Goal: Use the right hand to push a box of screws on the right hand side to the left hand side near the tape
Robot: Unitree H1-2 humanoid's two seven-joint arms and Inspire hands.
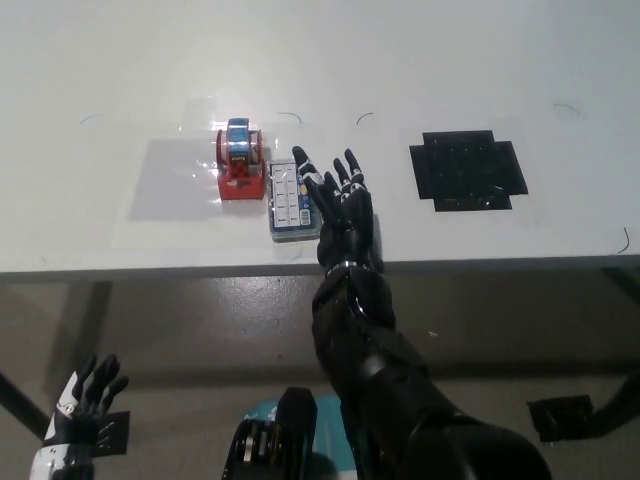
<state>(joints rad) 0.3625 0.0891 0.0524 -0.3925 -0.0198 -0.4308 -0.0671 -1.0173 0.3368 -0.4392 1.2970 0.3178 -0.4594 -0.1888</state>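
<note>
Head view: the right robot hand (340, 200), fingers spread and holding nothing, presses flat against the box of screws (291, 202), which sits just beside the tape (240, 161) on the bench (420, 60). The push looks nearly complete; next, withdraw. The left robot hand (85, 390) hangs open below.

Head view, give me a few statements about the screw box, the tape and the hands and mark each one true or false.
1. The box of screws lies right beside the tape dispenser. True.
2. The right hand grips the box from above. False: it is open, flat against the box's right side.
3. The box sits on the black patch. False: the patch is bare, far right.
4. The left hand hangs below the table. True.
</note>
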